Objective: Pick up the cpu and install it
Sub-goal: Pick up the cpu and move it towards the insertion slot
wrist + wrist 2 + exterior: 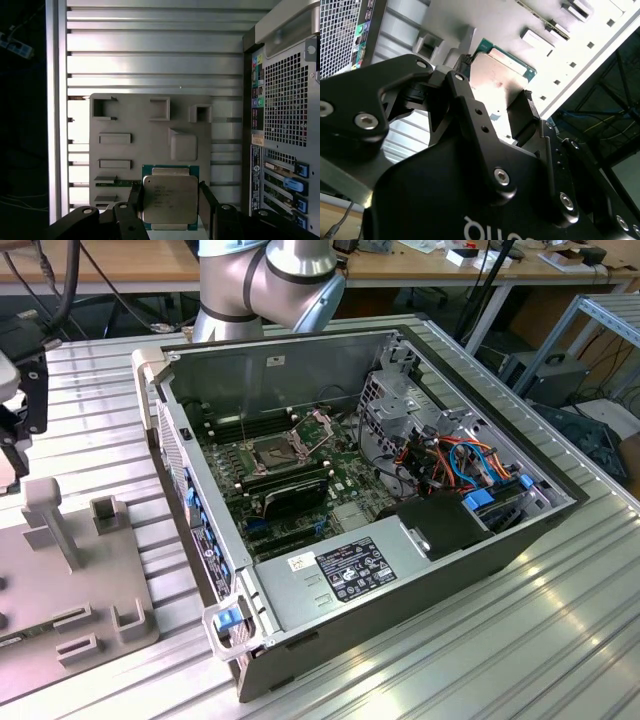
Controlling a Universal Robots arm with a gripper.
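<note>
One computer case lies open on its side on the ribbed metal table in the exterior view, so its board faces up and is easy to reach. The socket sits near the middle of the frame. Its metal flap looks lifted, I think so a chip can drop in. A grey holder plate lies at the exterior view's lower left, and the arm stands at the top. In the second wrist view the gripper has its two fingers pressed on opposite edges of the cpu, holding it flat. Pinching only the edges likely saves its underside from being touched. In the first wrist view the cpu sits between the fingers with its silver side to the camera. It hangs in front of the holder plate, and the back of the case is off to one side.
</note>
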